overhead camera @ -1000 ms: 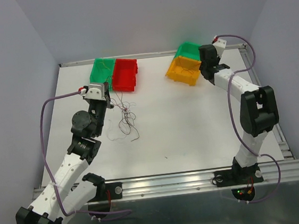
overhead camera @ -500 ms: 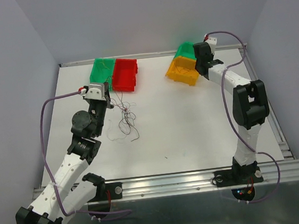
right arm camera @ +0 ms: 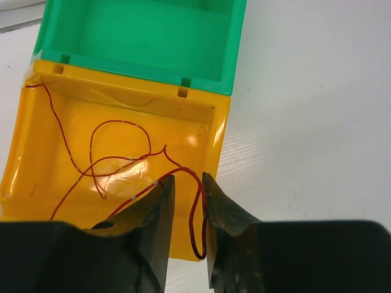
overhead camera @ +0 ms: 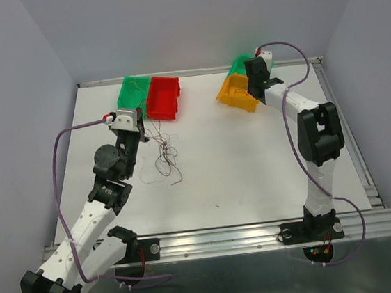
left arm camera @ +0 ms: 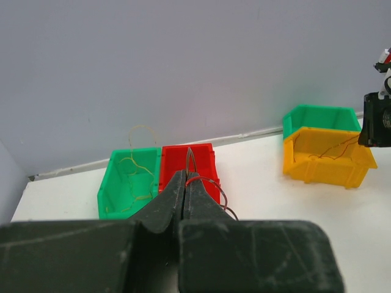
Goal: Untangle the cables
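The cables [overhead camera: 165,153] lie as a thin curly tangle on the white table, just right of my left arm. My left gripper [left arm camera: 186,174] is shut on a thin dark red-brown strand [left arm camera: 209,182] that loops out beside its fingertips; in the top view this gripper [overhead camera: 140,128] sits at the tangle's upper left. My right gripper [right arm camera: 187,179] hangs over the near wall of the yellow bin [right arm camera: 220,129] with its jaws apart. A red cable [right arm camera: 110,162] lies curled in that bin, one loop drooping loose between the jaws.
A green bin [overhead camera: 134,91] holding a yellowish strand [left arm camera: 137,168] and a red bin [overhead camera: 163,97] stand side by side at the back left. Behind the yellow bin [overhead camera: 235,93] stands another green bin [overhead camera: 243,63]. Purple cables run along both arms.
My right arm has swung left and further over the yellow bin, and its jaws have opened, letting the red cable go. The left arm and the tangle have not moved.
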### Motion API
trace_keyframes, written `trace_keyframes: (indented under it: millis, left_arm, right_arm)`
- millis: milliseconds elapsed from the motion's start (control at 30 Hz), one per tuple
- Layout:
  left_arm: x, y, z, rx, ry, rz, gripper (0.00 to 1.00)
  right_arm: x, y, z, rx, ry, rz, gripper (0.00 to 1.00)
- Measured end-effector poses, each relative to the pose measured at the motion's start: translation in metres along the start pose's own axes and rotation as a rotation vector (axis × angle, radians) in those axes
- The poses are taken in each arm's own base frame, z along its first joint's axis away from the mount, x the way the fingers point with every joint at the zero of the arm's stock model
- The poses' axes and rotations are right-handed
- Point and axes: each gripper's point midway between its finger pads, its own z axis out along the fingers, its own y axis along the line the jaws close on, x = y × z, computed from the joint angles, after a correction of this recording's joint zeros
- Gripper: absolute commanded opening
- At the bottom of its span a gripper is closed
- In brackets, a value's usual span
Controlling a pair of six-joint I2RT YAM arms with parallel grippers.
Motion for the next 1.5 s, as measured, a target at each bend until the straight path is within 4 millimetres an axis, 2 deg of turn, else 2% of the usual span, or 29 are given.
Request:
trace_keyframes:
  millis: [167,333,567,667,800,867,967,1067,1167,1400,1500]
  left_arm:
    - [0.000,0.000,0.000,0.000,0.000,0.000,0.01]
    - [0.000,0.000,0.000,0.000,0.000,0.000,0.01]
    - [0.000,0.000,0.000,0.000,0.000,0.000,0.01]
    - [0.000,0.000,0.000,0.000,0.000,0.000,0.01]
    - [0.000,-0.001,0.000,0.003,0.000,-0.001,0.01]
    - [0.000,-0.001,0.000,0.003,0.000,-0.001,0.01]
    - [0.000,-0.001,0.000,0.004,0.000,-0.002,0.01]
    - [0.000,-0.001,0.000,0.004,0.000,-0.003,0.02]
    - [0.000,-0.001,0.000,0.004,-0.001,-0.003,0.01]
    - [-0.001,-0.001,0.000,0.007,-0.002,-0.004,0.01]
    - [-0.001,-0.001,0.000,0.007,-0.003,-0.003,0.01]
  right_arm:
    - [-0.002,-0.001,-0.002,0.002,-0.001,0.002,0.48]
    - [-0.017,-0.006,-0.018,-0.011,-0.026,0.025,0.61]
    - [-0.041,-0.013,-0.055,-0.067,-0.071,0.067,0.66]
    - [-0.046,-0.009,-0.060,-0.101,-0.077,0.074,0.73]
    - [-0.042,-0.002,-0.059,-0.133,-0.063,0.078,0.82]
    - [-0.038,0.000,-0.054,-0.129,-0.055,0.085,0.85]
    - [-0.026,0.001,-0.034,-0.080,-0.039,0.089,0.88]
    - [0.000,0.000,-0.013,-0.030,0.006,0.081,0.90]
    - [0.014,-0.004,-0.003,0.003,0.036,0.088,0.90]
    - [0.010,-0.016,0.013,0.016,0.045,0.158,0.88]
    - [0.015,-0.015,0.029,0.009,0.063,0.172,0.80]
